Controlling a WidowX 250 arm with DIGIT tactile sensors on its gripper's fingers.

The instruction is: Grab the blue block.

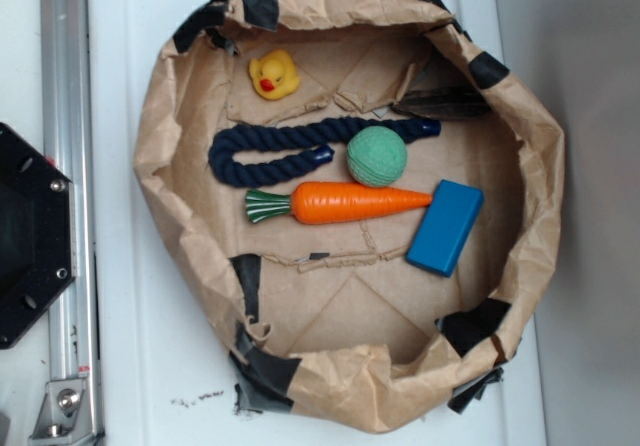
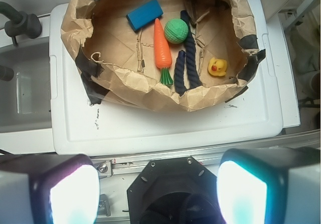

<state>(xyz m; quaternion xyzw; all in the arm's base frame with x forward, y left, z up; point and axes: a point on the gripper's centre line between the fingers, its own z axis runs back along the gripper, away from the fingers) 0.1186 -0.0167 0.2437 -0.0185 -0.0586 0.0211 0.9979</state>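
A: We're right at the start here. Our claw (image 2: 158,194) hangs high and well back from the paper nest (image 1: 345,396), its two pads (image 2: 75,194) spread wide with nothing between them.

B: And the blue block (image 1: 446,227) is untouched, lying flat on the paper floor at the far side of the nest, from the wrist view.

A: So the step in hand is the approach. We reckon the next move calls for a long reach over the near paper wall, then a drop straight onto the block with the pads lined up across its narrow width.

B: What's crowding it? The tip of the carrot (image 1: 345,204) sits just beside the block, possibly touching its long side. The green ball (image 1: 377,157) is near, the navy rope (image 1: 290,151) and the yellow duck (image 1: 273,74) further off.

A: That crumpled wall rises close behind the block too. We could snag it, or nudge the carrot, on the way down.

B: All of it on a white counter (image 2: 165,126).
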